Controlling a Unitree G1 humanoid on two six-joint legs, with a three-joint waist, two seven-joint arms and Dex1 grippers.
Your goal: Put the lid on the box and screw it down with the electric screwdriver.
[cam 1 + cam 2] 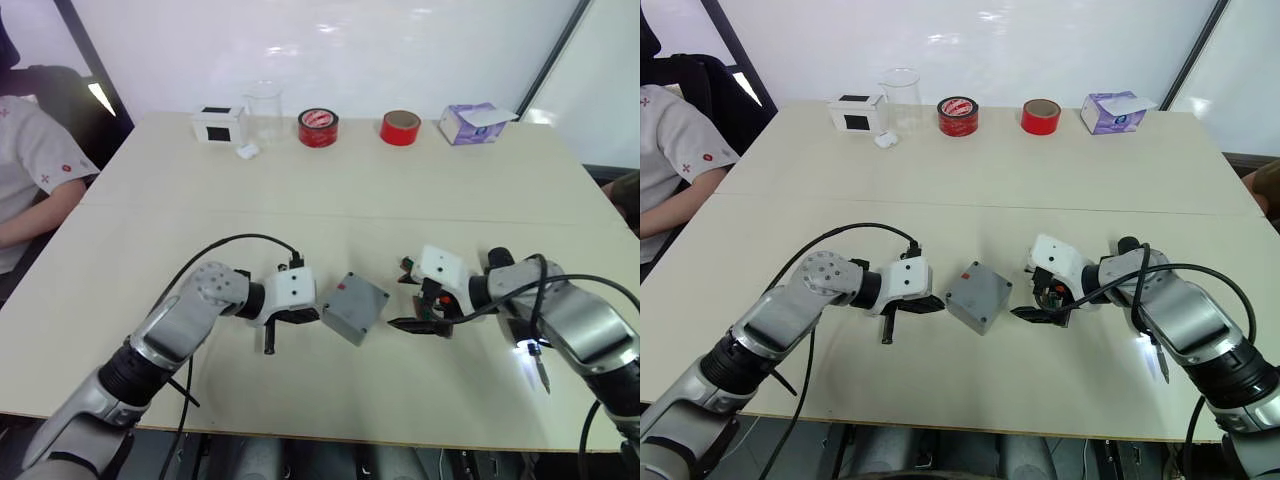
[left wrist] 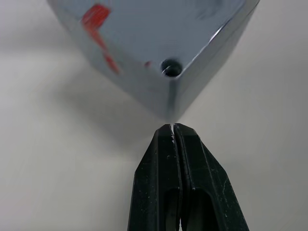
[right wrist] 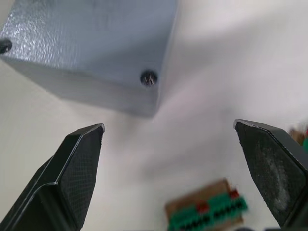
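lid [image 1: 978, 296] already sits on the box, mid-surface between both hands. left hand [image 2: 173, 129] pinched closed, tips at a corner; right hand [image 3: 168, 132] wide, empty. electric screwdriver [image 1: 532, 362] lies beside the right arm, so screwing seems left.

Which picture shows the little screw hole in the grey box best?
The left wrist view: the screw hole sits large, right above the shut left gripper. The right wrist view shows another corner hole smaller, beyond the open right gripper. In the eye views the grey box is whole, but its holes are too small to tell.
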